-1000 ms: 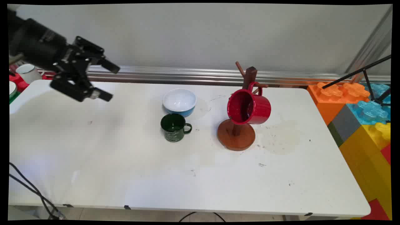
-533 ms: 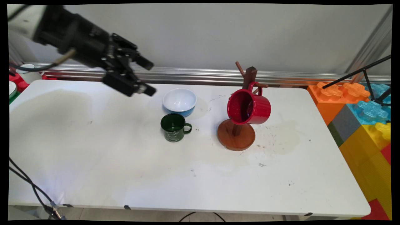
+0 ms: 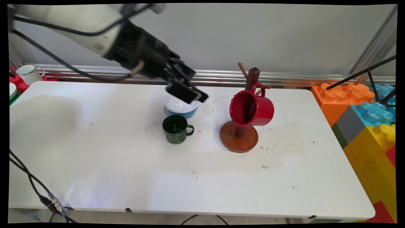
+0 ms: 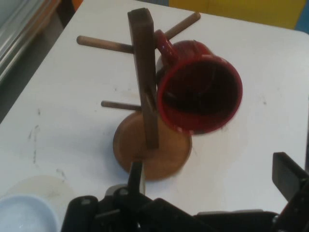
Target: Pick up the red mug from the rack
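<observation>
overhead, gripper [image 3: 193, 85] hangs mid-frame above the white-and-blue bowl [image 3: 180, 107], fingers spread, holding nothing. red mug [image 3: 252, 108] hangs on the wooden mug tree [image 3: 239, 137] right of centre; green mug [image 3: 176, 128] just below the bowl.

Red mug [image 3: 252, 108] hung by its handle on wooden mug tree [image 3: 239, 138], mouth tilted sideways.

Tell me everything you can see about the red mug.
The red mug looks glossy, like enamel or ceramic, with a dark inside that appears empty. It hangs by its handle on a peg of the wooden mug tree, tipped on its side, its mouth facing the table's near left. It hangs above the tree's round base, clear of the table. Nothing else touches it.
</observation>
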Tool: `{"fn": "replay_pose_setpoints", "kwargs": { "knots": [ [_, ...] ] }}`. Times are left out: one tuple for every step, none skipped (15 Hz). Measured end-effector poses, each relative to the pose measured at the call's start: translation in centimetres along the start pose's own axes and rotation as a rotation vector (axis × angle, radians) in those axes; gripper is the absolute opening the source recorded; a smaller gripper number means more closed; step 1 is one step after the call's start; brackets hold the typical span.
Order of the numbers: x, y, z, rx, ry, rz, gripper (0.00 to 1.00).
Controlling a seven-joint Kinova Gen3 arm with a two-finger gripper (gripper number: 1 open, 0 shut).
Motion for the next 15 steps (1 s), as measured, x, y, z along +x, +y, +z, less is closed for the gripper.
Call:
{"fn": "replay_pose_setpoints", "kwargs": {
  "knots": [
    [0.4, 0.4, 1.1, 0.005, 0.003, -0.013, 1.0],
    [0.6, 0.7, 2.0, 0.007, 0.005, -0.022, 1.0],
    [1.0, 1.1, 3.3, 0.009, 0.009, -0.035, 1.0],
    [1.2, 1.5, 4.3, 0.009, 0.012, -0.044, 1.0],
    [1.4, 2.0, 5.4, 0.01, 0.014, -0.056, 1.0],
    [1.5, 2.3, 6.3, 0.011, 0.013, -0.065, 1.0],
    [1.6, 2.7, 7.4, 0.01, 0.013, -0.076, 1.0],
    [1.7, 3.1, 8.4, 0.009, 0.012, -0.086, 1.0],
    [1.7, 3.5, 9.2, 0.007, 0.012, -0.094, 1.0],
    [1.7, 3.9, 10.0, 0.004, 0.013, -0.104, 1.0],
    [1.8, 4.2, 10.8, 0.0, 0.014, -0.112, 1.0],
    [1.8, 4.6, 11.5, -0.004, 0.017, -0.117, 1.0],
    [1.8, 4.9, 12.1, -0.008, 0.02, -0.123, 1.0],
    [1.8, 5.2, 12.8, -0.012, 0.024, -0.127, 1.0],
    [1.7, 5.4, 13.3, -0.016, 0.028, -0.13, 1.0]
  ]
}}
